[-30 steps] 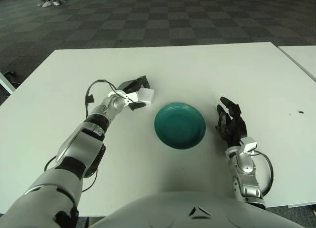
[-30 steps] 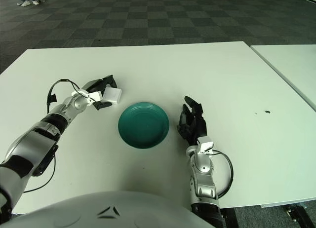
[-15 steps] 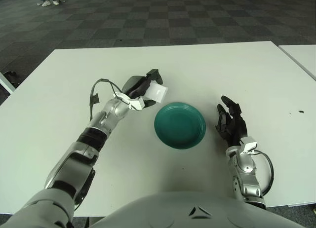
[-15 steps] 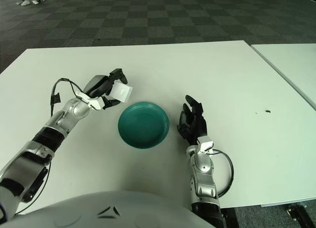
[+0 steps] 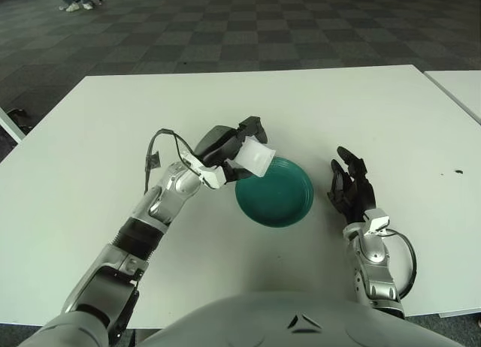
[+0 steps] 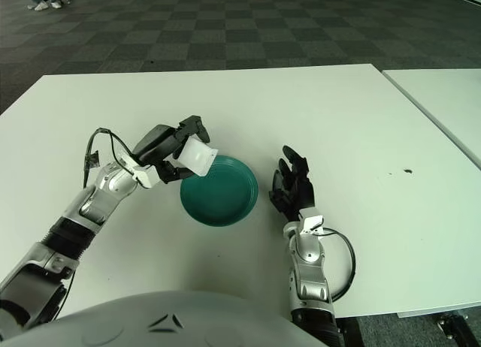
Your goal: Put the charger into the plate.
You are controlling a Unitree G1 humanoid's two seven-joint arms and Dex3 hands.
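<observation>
A broad white table (image 5: 316, 107) filled most of the view, its top plain and matte, with one small dark speck (image 5: 458, 170) far out to the right of the plate. Beyond the table's far edge lay a floor of dark grey carpet tiles (image 5: 225, 31) in a chequered pattern. A second white table (image 5: 458, 88) stood just off the right corner of the first, with a narrow gap between them.

The plate (image 5: 282, 200) was round, shallow and deep teal, sitting flat on the table near the middle. The charger (image 5: 253, 158) was a small white block with rounded edges, tilted, and held up off the table over the plate's left rim. The left hand (image 5: 229, 148) was closed around it, dark fingers (image 5: 252, 127) clamped over its top and back face and another finger under it. A thin black cable (image 5: 154, 155) looped along the left forearm, to the left of the plate.

The right hand (image 5: 351, 188) showed to the right of the plate, close beside its rim but apart from it, palm toward the plate, its black fingers (image 5: 347, 158) loosely spread and holding nothing. A black cable loop (image 5: 409, 257) hung at the right wrist, nearer the robot than the plate.
</observation>
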